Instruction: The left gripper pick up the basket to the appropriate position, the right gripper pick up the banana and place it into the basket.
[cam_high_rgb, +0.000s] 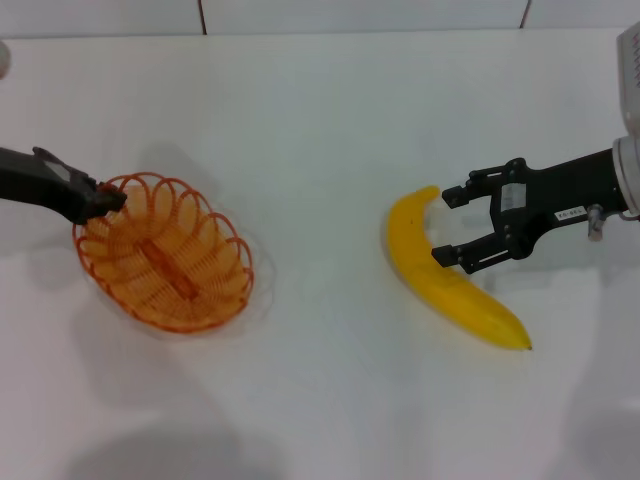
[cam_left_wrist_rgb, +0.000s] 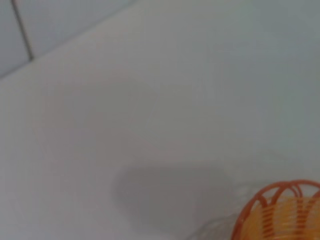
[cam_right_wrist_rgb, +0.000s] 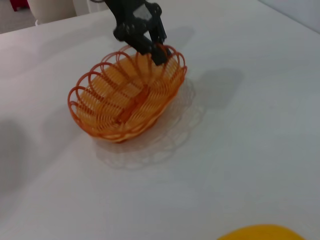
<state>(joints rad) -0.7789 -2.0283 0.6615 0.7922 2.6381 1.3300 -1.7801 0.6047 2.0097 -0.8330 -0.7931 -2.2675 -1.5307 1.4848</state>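
Observation:
The orange wire basket (cam_high_rgb: 165, 265) sits on the left of the white table. My left gripper (cam_high_rgb: 108, 200) is shut on its scalloped rim at the far left end, as the right wrist view (cam_right_wrist_rgb: 150, 47) shows. The basket (cam_right_wrist_rgb: 127, 102) looks slightly raised above its shadow. A part of its rim shows in the left wrist view (cam_left_wrist_rgb: 280, 210). The yellow banana (cam_high_rgb: 415, 255) lies on the table at the right. My right gripper (cam_high_rgb: 447, 227) is open, its fingers spread over the banana's far half from the right. The banana's edge shows in the right wrist view (cam_right_wrist_rgb: 262, 232).
The white table (cam_high_rgb: 320, 120) stretches between the basket and the banana. A tiled wall runs along the back edge. A pale object (cam_right_wrist_rgb: 50, 7) stands far off beyond the left arm in the right wrist view.

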